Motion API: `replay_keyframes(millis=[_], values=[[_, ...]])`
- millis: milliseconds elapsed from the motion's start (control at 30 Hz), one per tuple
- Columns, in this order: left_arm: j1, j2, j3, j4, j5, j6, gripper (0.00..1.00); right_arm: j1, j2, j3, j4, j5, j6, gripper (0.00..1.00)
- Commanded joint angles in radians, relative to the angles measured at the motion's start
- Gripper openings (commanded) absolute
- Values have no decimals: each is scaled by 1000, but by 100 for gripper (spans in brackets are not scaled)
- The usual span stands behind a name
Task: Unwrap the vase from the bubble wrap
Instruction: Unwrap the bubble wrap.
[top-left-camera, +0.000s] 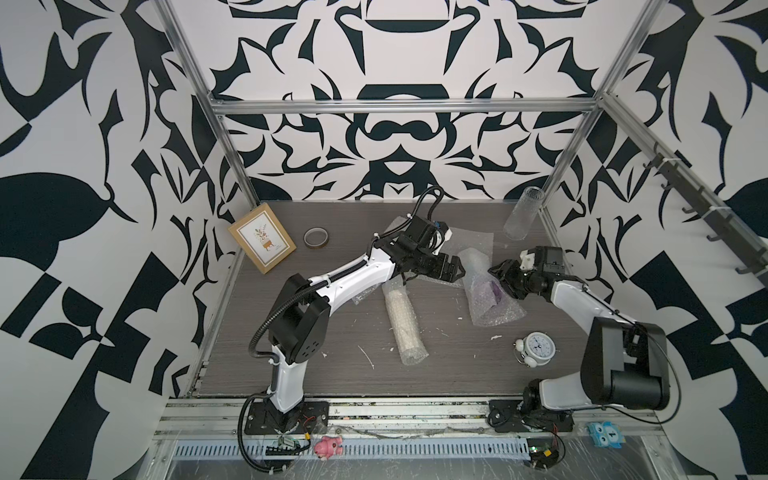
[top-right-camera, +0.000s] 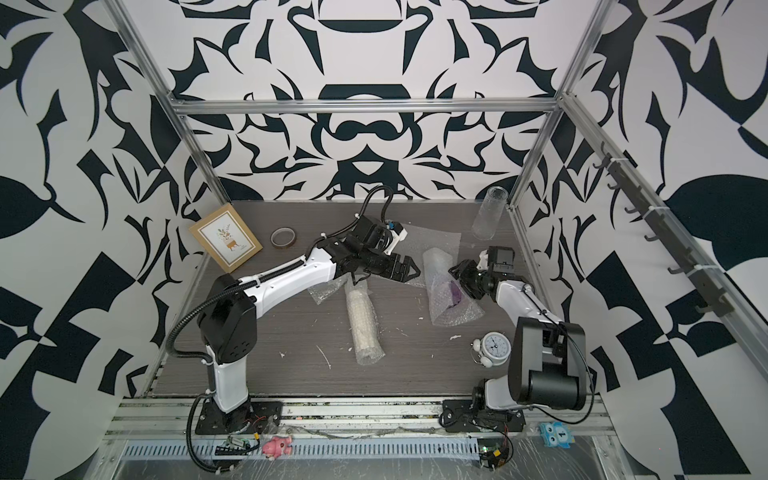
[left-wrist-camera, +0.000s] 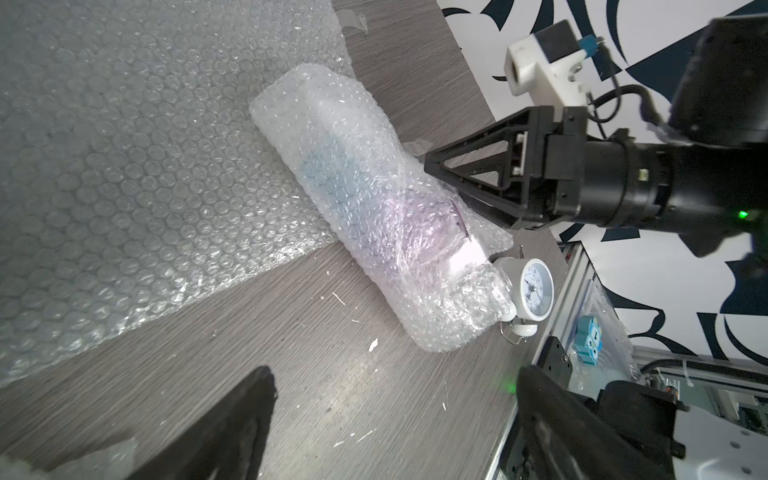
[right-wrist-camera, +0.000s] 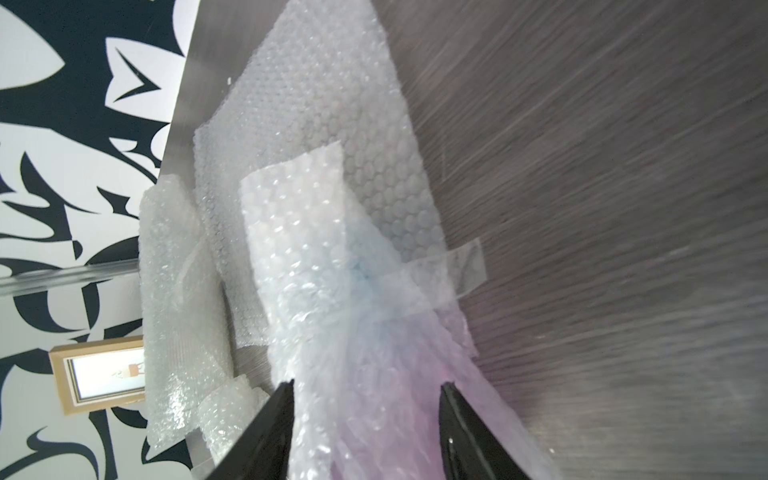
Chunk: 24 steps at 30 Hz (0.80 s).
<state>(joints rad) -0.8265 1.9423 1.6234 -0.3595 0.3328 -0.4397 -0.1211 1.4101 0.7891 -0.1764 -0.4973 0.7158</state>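
Observation:
The vase (left-wrist-camera: 419, 216) shows only as a blue and purple blur inside a taped bundle of bubble wrap (top-left-camera: 484, 299) lying right of the table's middle. In a top view a purple patch of it (top-right-camera: 456, 296) shows through. My right gripper (top-left-camera: 495, 276) is at the bundle's right side. In the right wrist view its jaws (right-wrist-camera: 366, 388) stand apart, open, with the wrapped bundle (right-wrist-camera: 332, 311) between them. My left gripper (top-left-camera: 457, 270) hovers just left of the bundle. It stands wide open (left-wrist-camera: 395, 374) over bare table, holding nothing.
A second wrapped roll (top-left-camera: 401, 322) lies mid-table. A flat bubble sheet (top-left-camera: 473, 243) lies behind the bundle. A clear glass cylinder (top-left-camera: 521, 216) stands back right. An alarm clock (top-left-camera: 538, 345) sits front right, near the bundle. A picture frame (top-left-camera: 262, 241) and tape roll (top-left-camera: 316, 237) are back left.

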Motion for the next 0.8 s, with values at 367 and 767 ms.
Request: replay_keyframes(millis=[367, 767], values=[[-35, 36, -24, 64, -40, -56, 83, 195, -142, -41, -16, 114, 105, 45], [-81, 81, -116, 179, -60, -108, 67, 206, -145, -66, -2, 139, 136, 42]])
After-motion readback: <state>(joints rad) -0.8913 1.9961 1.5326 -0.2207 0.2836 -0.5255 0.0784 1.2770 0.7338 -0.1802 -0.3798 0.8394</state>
